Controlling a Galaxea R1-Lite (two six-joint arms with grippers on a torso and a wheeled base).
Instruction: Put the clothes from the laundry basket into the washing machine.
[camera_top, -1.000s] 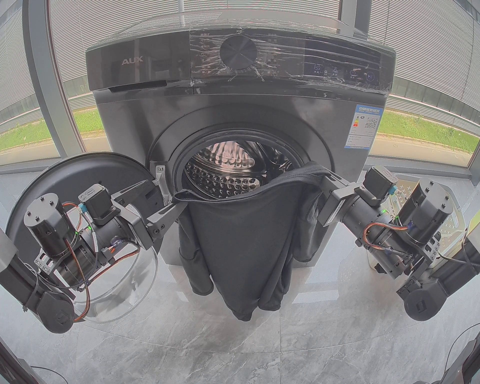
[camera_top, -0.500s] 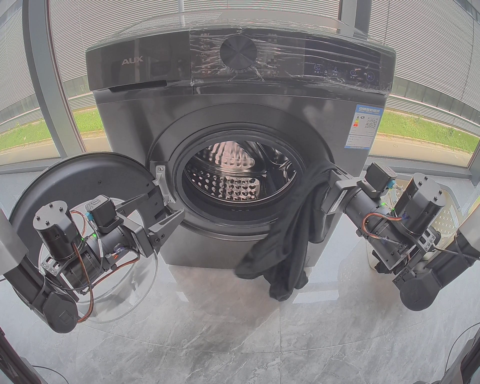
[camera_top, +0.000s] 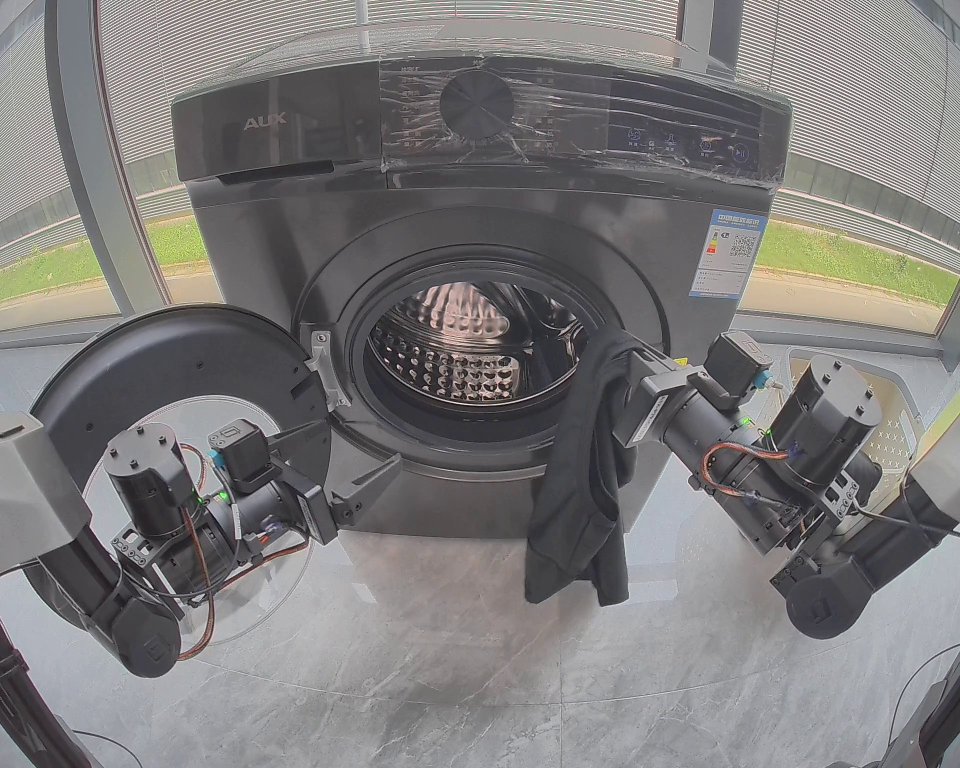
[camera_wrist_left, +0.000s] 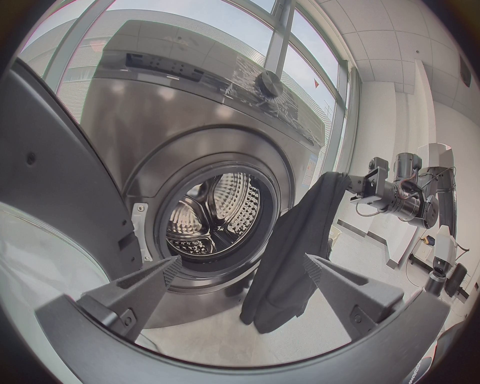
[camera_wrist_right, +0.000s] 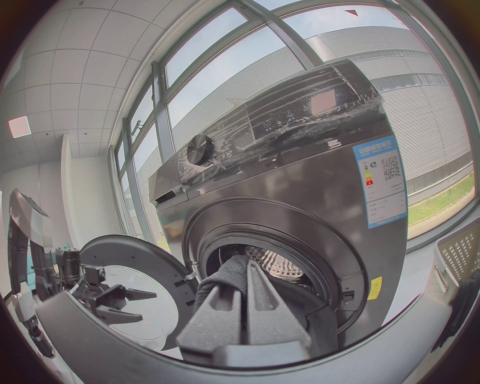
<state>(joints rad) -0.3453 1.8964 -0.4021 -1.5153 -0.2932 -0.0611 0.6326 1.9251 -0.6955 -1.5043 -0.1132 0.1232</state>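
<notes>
Washing machine (camera_top: 470, 200): a dark grey front-loader standing square ahead on the floor, its porthole open.
Drum (camera_top: 460, 340): shiny perforated metal; I cannot tell whether any clothes lie inside.
Door (camera_top: 170, 360): swung fully out, at 9 o'clock of the porthole, with its round glass facing the robot.
Right gripper (camera_top: 622, 352): clamped tight on the top fold of the dark garment, at about 3 o'clock of the porthole rim, just in front of it.
Dark garment (camera_top: 580, 480): hangs in one long bunch from the right gripper. It drapes down past the 4 o'clock edge of the porthole and across the machine's lower front. Its lower end is close to the floor, and all of it is outside the drum.
Left gripper (camera_top: 358, 458): fingers spread wide and holding nothing, at 7 o'clock of the porthole, in front of the open door and well apart from the garment.
Laundry basket (camera_top: 905, 425): white and perforated, on the floor at 3 o'clock of the machine, partly behind the right arm.
Floor (camera_top: 450, 660): pale grey marbled tiles.
</notes>
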